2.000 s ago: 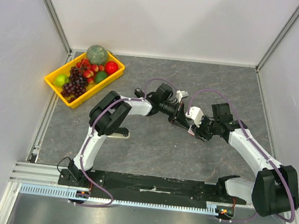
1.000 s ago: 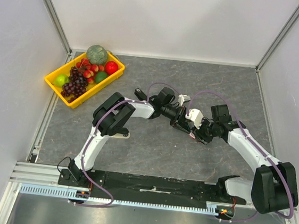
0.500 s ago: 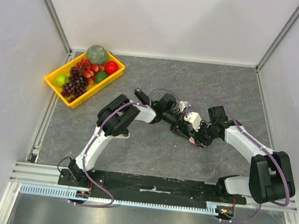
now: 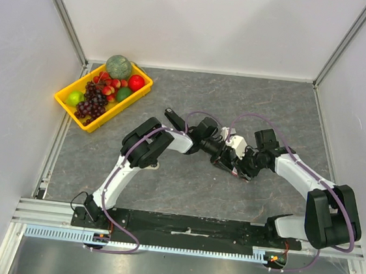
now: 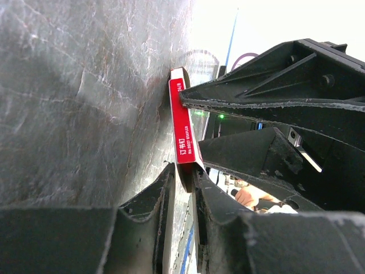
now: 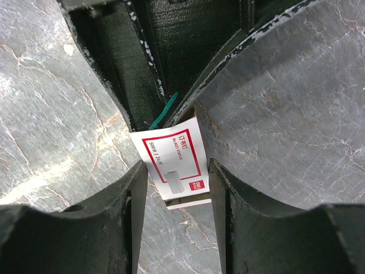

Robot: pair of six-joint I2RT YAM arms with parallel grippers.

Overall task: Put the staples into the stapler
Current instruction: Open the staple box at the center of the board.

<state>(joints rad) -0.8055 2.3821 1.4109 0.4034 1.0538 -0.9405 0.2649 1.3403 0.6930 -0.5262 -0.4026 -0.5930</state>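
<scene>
Grey marbled counter (image 4: 285,102) under the staple box (image 6: 171,154) | left claw (image 5: 182,171) pinched narrow on one end of the box | right claw (image 6: 178,165) partly open across its opposite end | staples hidden inside the box: probably best to pull straight apart, without twisting.

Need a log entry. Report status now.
Left gripper shut on staple box. Right gripper straddling it, grip unclear. No obstruction visible.
</scene>
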